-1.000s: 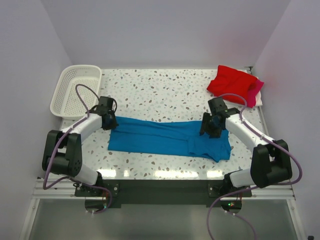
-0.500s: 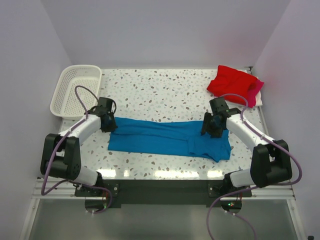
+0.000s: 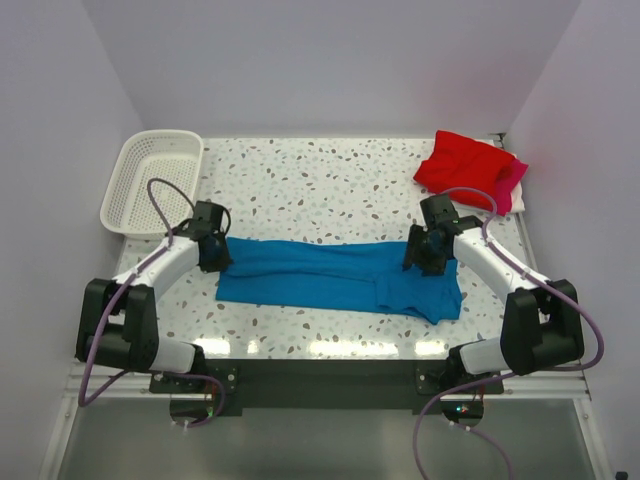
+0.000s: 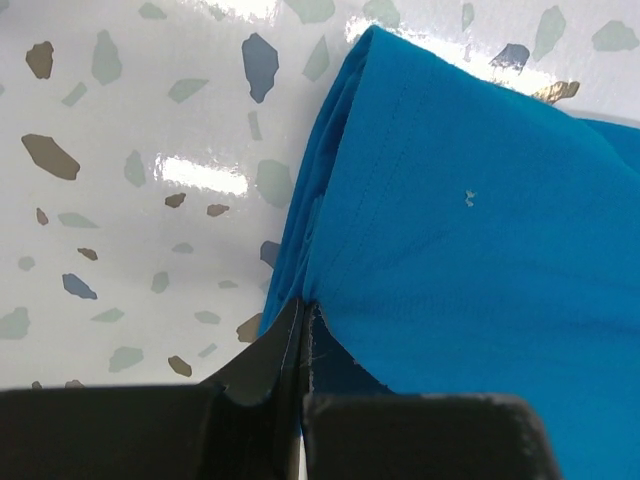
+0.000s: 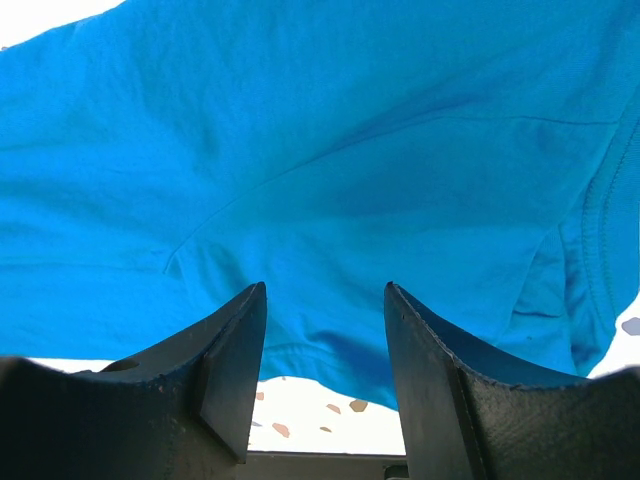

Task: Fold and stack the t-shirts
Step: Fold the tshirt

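One speckled terrazzo worktop [image 3: 330,180], glossy white with grey and brown chips, carries everything. Across its near half lies the blue t-shirt [image 3: 320,275], a long soft band of smooth knit, flat on the left and rumpled at its right end. At the far left corner stands a white plastic mesh basket [image 3: 118,195], rectangular with rounded corners. At the far right corner sits the red t-shirt [image 3: 462,165], a puffy folded square lying over the magenta-pink t-shirt [image 3: 512,182], of which only an edge shows. The left gripper [image 4: 302,322] has its jaws pressed together, pinching the blue shirt's stitched left edge. The right gripper [image 5: 325,300] is at the shirt's right part, jaws spread apart.
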Motion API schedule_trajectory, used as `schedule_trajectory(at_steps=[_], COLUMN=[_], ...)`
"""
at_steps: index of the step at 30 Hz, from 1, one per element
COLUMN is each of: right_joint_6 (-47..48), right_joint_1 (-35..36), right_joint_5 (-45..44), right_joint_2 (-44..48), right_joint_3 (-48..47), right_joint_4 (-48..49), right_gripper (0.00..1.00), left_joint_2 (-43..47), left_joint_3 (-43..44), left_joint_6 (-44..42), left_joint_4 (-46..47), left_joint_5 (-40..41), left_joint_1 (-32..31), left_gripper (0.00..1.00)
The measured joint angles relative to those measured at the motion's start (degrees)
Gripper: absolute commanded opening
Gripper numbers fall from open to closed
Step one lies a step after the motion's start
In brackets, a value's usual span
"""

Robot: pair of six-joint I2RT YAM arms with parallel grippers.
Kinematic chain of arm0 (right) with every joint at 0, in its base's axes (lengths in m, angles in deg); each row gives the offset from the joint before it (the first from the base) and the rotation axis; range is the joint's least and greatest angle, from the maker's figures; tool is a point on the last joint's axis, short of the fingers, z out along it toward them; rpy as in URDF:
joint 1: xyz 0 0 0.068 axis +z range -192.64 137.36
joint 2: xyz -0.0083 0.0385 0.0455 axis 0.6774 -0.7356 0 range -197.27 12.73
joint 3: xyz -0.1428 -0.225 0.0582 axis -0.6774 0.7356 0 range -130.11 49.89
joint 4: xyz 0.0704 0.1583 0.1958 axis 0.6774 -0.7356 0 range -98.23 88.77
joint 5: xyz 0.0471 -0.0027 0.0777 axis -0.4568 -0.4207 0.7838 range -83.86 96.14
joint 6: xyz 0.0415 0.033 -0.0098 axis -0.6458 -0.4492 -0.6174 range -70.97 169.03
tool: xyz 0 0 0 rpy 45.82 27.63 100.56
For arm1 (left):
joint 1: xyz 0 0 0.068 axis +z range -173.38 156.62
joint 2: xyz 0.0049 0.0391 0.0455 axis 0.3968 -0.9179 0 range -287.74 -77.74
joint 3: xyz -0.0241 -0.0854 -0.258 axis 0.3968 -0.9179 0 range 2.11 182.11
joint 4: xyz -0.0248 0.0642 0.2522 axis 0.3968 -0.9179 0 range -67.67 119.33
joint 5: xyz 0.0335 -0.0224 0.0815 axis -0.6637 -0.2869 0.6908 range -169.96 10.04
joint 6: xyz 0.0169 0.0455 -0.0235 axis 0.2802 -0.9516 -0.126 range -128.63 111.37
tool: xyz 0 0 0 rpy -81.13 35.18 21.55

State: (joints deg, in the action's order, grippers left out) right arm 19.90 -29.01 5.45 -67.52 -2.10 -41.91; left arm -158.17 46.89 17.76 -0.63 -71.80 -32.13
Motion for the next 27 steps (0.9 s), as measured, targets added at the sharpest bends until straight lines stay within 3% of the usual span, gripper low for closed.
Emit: schedule_trajectory(at_steps=[11,13,14,17,18,27], right_joint_6=[0.26,0.26,0.26,0.26,0.26,0.68], right_joint_1=[-0.22,-0.22,-0.22,-0.22,-0.26,-1.07], right_joint_5=[0.02,0.02,0.02,0.02,0.04,0.0], right_joint_2=[-0.02,-0.02,-0.02,-0.02,-0.04,-0.59], right_joint_3=[0.92,0.92,0.92,0.92,0.92,0.92], right_joint_4=[0.04,0.11,0.11,0.11,0.11,0.24], right_gripper=[0.54,0.54,0.55,0.55,0.55,0.55], left_joint_2=[1.9,1.99,2.1,2.27,2.29,2.34], left_joint_3=[-2.29,-2.32,-2.36,-2.38,-2.38,3.1], left_joint_6=[1.88,2.27,2.45,2.78,3.02,2.69], left_joint_4=[-1.86,-2.03,-2.05,-2.21,-2.32,-4.09], left_joint_5=[-0.22,-0.24,-0.24,-0.24,-0.04,2.4], left_joint_1=[0.0,0.0,0.0,0.02,0.0,0.0], left_gripper=[0.0,0.13,0.31,0.57,0.72,0.96])
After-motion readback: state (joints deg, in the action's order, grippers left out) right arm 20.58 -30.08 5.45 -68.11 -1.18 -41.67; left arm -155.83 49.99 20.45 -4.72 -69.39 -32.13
